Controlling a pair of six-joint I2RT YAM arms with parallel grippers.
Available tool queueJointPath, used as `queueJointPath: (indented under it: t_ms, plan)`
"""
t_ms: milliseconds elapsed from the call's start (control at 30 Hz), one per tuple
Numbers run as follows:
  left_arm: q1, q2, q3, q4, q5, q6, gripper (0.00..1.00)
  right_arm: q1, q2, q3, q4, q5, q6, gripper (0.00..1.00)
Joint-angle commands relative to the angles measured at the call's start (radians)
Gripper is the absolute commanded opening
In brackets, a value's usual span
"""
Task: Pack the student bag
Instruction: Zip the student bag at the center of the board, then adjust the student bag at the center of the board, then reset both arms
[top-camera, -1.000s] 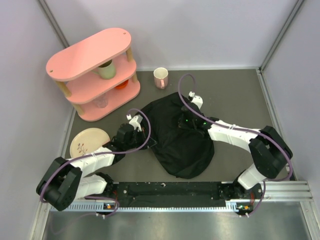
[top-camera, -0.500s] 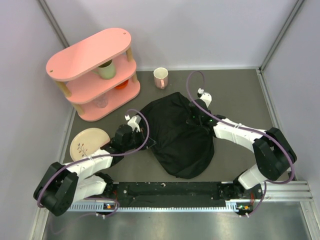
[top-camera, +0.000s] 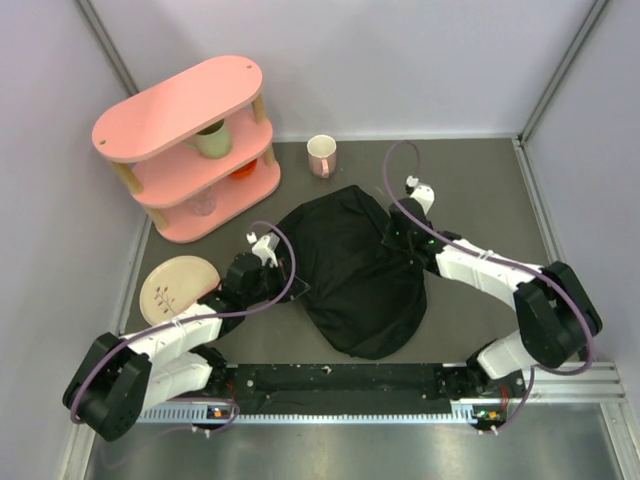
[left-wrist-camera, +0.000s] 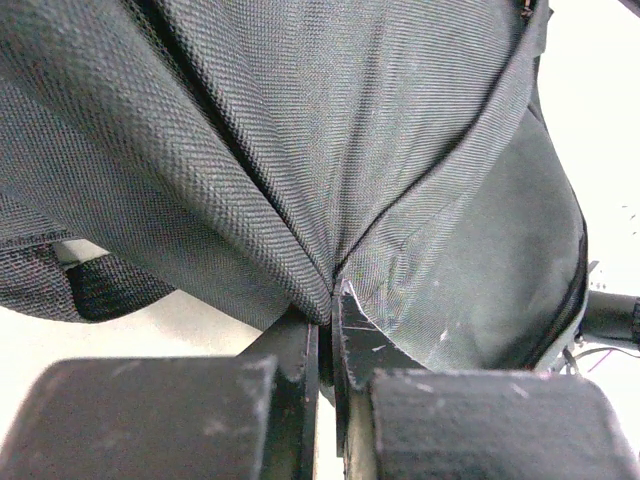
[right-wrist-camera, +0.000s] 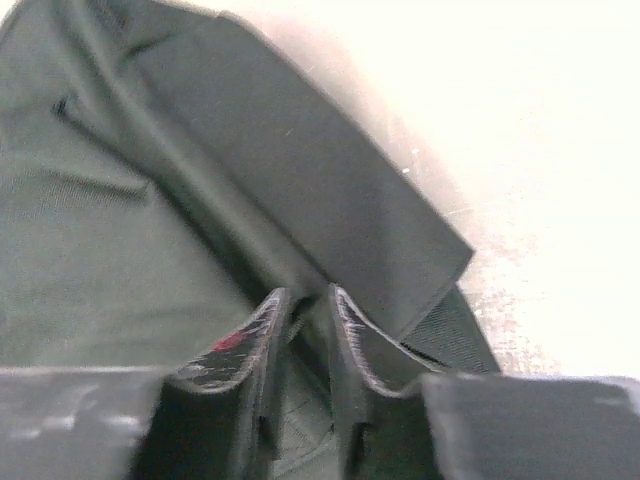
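Observation:
The student bag (top-camera: 355, 275), a large black floppy backpack, lies in the middle of the table. My left gripper (top-camera: 290, 285) is at its left edge, shut on a pinched fold of its fabric (left-wrist-camera: 325, 290). My right gripper (top-camera: 395, 235) is at its upper right edge, jaws nearly together, opening at a strip of the bag's fabric (right-wrist-camera: 310, 310) beside a flat black strap (right-wrist-camera: 330, 210). The bag fills both wrist views.
A pink three-tier shelf (top-camera: 190, 140) stands at the back left with a green mug (top-camera: 212, 138) and other items in it. A white mug (top-camera: 321, 155) stands behind the bag. A cream plate (top-camera: 178, 283) lies at the left.
My right gripper has moved right and back along the bag's top edge. My left gripper has shifted slightly, still holding the left edge.

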Motion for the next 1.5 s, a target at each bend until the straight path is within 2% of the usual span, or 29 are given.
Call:
queueJointPath:
  t_ms: [0,33,100,133,233,400,500,600,667,700,767,800,833,867,900,933,1067,1167,1233,1467]
  plan:
    - [-0.003,-0.010,-0.008,-0.105,-0.006,0.047,0.00,-0.053,-0.112,-0.031,0.009,0.087,-0.029,0.33]
    - [-0.003,0.000,-0.004,-0.106,-0.009,0.050,0.00,-0.065,-0.125,-0.043,-0.013,0.084,-0.022,0.62]
    - [-0.003,0.010,0.016,-0.122,-0.011,0.059,0.04,-0.123,-0.166,-0.061,-0.010,0.004,-0.015,0.72]
    - [-0.003,0.021,0.035,-0.125,-0.011,0.062,0.09,-0.141,-0.172,-0.075,-0.001,-0.092,-0.015,0.76]
    - [-0.003,0.052,0.067,-0.122,-0.009,0.070,0.17,-0.195,-0.132,-0.074,0.004,-0.236,-0.024,0.79]
    - [-0.003,0.140,0.137,-0.088,0.028,0.093,0.19,-0.200,-0.004,-0.096,0.030,-0.353,0.004,0.80]
    - [-0.003,0.229,0.226,-0.085,0.061,0.119,0.21,-0.200,-0.039,-0.236,0.206,-0.471,0.065,0.79]
    - [-0.003,0.303,0.331,-0.114,0.069,0.139,0.28,-0.189,-0.103,-0.333,0.234,-0.534,0.109,0.79]
    - [-0.003,0.322,0.397,-0.160,0.060,0.145,0.34,-0.188,-0.158,-0.373,0.214,-0.510,0.114,0.79]
    - [-0.003,0.322,0.406,-0.166,0.055,0.149,0.44,-0.186,-0.190,-0.383,0.178,-0.495,0.108,0.80]
    - [-0.003,0.313,0.421,-0.191,0.023,0.163,0.53,-0.188,-0.298,-0.388,0.125,-0.447,0.084,0.81]
    - [-0.003,0.297,0.427,-0.227,-0.018,0.169,0.74,-0.188,-0.330,-0.388,0.107,-0.436,0.073,0.83]
    - [-0.003,0.287,0.435,-0.262,-0.037,0.174,0.81,-0.189,-0.403,-0.373,0.034,-0.388,0.064,0.84]
    - [-0.003,0.271,0.432,-0.275,-0.053,0.174,0.82,-0.188,-0.433,-0.359,-0.009,-0.352,0.047,0.86]
    - [-0.003,0.236,0.429,-0.293,-0.084,0.174,0.99,-0.188,-0.468,-0.348,-0.057,-0.296,0.039,0.88]
    - [-0.003,0.216,0.412,-0.301,-0.103,0.156,0.99,-0.192,-0.494,-0.322,-0.126,-0.215,0.028,0.89]
    - [-0.003,0.098,0.355,-0.336,-0.205,0.131,0.99,-0.206,-0.589,-0.256,-0.236,-0.087,-0.030,0.93]
    - [-0.003,0.014,0.334,-0.381,-0.258,0.137,0.99,-0.211,-0.619,-0.224,-0.270,-0.007,-0.047,0.94]
    - [-0.003,-0.052,0.328,-0.407,-0.352,0.136,0.99,-0.218,-0.649,-0.215,-0.277,0.051,-0.058,0.95]
    - [-0.003,-0.215,0.335,-0.510,-0.549,0.152,0.99,-0.267,-0.735,-0.207,-0.313,0.219,-0.116,0.99]
